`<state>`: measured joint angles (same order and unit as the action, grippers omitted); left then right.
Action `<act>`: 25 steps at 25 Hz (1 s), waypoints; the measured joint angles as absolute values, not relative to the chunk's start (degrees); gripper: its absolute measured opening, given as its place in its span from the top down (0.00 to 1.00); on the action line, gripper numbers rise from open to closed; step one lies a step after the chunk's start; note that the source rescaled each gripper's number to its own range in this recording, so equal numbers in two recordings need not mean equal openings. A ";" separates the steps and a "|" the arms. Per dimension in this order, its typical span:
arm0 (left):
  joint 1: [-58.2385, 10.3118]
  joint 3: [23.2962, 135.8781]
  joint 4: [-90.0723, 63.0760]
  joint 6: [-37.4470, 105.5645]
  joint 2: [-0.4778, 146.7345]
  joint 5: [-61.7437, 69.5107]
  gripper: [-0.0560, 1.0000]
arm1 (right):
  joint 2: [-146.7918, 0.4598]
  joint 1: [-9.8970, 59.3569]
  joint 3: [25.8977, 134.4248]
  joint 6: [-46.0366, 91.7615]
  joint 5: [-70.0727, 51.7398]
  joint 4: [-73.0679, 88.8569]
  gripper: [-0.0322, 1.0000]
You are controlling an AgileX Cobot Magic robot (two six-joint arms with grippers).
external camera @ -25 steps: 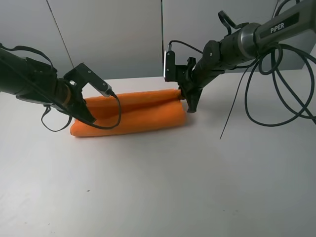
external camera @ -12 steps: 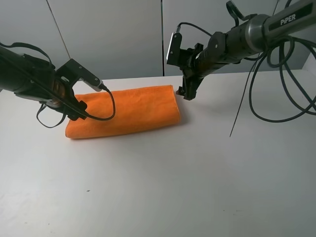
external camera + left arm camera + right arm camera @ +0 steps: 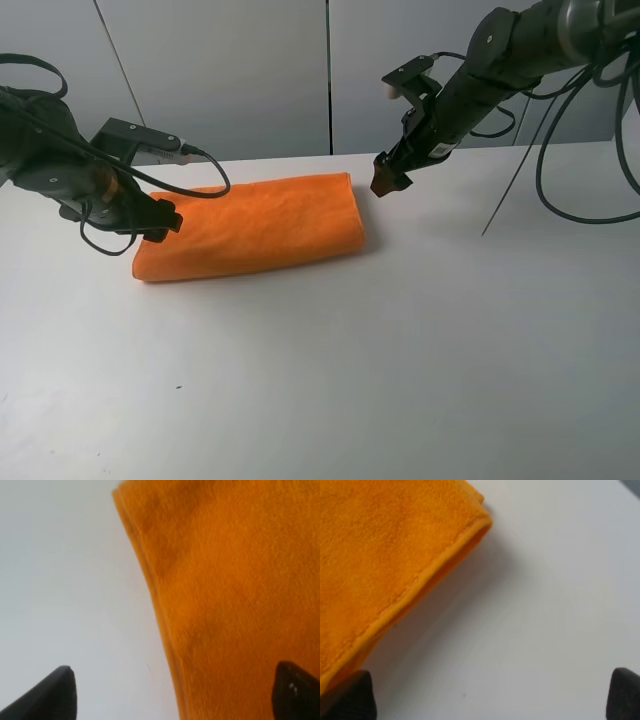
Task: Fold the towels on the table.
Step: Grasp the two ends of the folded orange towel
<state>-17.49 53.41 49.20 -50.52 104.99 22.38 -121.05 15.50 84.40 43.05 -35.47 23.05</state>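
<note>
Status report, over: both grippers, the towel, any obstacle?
Left gripper open, empty. Right gripper open, empty. Towel folded, flat on table, between them. No obstacle seen.

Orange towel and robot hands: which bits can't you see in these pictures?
- Orange towel: underside and inner layers, every view, covered by its own top layer; both wrist views cut it off at the picture edge.
- Left gripper: left wrist view shows only its two dark tips, rest off-frame.
- Right gripper: same in right wrist view; small, dark in exterior high.

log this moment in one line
towel: folded on table | left gripper: open, at towel's left end | right gripper: open, beyond right end
</note>
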 joint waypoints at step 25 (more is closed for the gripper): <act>-6.20 62.28 2.60 -5.88 111.64 23.27 0.00 | -122.29 14.51 86.39 32.16 -38.86 38.08 0.00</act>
<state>-6.20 62.28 2.60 -5.88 111.64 23.27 -122.29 14.51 86.39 32.16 -38.86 38.08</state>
